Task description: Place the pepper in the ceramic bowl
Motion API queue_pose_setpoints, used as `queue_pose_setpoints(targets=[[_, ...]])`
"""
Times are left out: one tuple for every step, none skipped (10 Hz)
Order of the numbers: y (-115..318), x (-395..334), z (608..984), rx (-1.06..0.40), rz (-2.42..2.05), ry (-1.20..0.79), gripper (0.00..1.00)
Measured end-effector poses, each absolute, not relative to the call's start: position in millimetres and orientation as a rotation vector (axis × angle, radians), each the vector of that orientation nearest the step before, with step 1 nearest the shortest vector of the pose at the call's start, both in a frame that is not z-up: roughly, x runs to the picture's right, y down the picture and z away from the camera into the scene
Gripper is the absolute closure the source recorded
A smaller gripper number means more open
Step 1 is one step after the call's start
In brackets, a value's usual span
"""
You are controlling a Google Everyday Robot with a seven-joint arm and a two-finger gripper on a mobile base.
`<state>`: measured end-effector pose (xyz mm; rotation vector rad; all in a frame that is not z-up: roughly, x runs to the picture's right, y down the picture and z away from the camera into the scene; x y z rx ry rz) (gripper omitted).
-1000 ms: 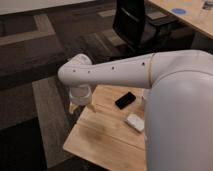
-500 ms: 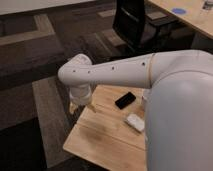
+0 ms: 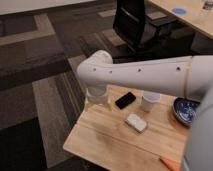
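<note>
Our pincer (image 3: 97, 98) hangs at the end of the white arm (image 3: 145, 75), down at the 10 o'clock corner of the wooden desk (image 3: 105, 136), well above the boards; from this angle we cannot tell whether it is open, closed or gripping anything. We see the pepper (image 3: 170, 163) lying on the desk at about 5 o'clock, at the near edge, just beside the robot's white body and well apart from the pincer. We find the ceramic bowl (image 3: 186, 111) at 3 o'clock, partly hidden behind the arm and body, its dark blue inside showing. A white paper cup (image 3: 149, 102) stands just at the bowl's 9 o'clock side. A flat black slab (image 3: 125, 100) lies between cup and pincer, and a small white block (image 3: 136, 122) rests near the desk's middle. A black office chair (image 3: 132, 25) stands beyond, at 12 o'clock.
</note>
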<state>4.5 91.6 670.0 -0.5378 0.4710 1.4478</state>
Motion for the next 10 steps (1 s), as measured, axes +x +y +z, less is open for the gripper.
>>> queue_pose_setpoints(targets=[[100.9, 33.7, 665.2, -0.561, 1.422, 0.454, 0.35], [116.4, 73.1, 658.8, -0.603, 1.367, 0.436, 0.35], [125.3, 97.3, 655.0, -0.615, 1.313, 0.437, 0.35], [133.3, 120.6, 650.8, -0.618, 1.263, 0.449, 0.35], [142.4, 144.2, 646.0, -0.625, 1.209, 0.459, 0.35], [144.3, 149.5, 644.7, -0.627, 1.193, 0.461, 0.35], [144.1, 148.1, 644.8, -0.628, 1.191, 0.460, 0.35], [144.2, 148.7, 644.9, -0.627, 1.192, 0.461, 0.35], [144.2, 148.8, 644.9, -0.627, 1.192, 0.461, 0.35], [144.2, 148.8, 644.9, -0.627, 1.192, 0.461, 0.35]])
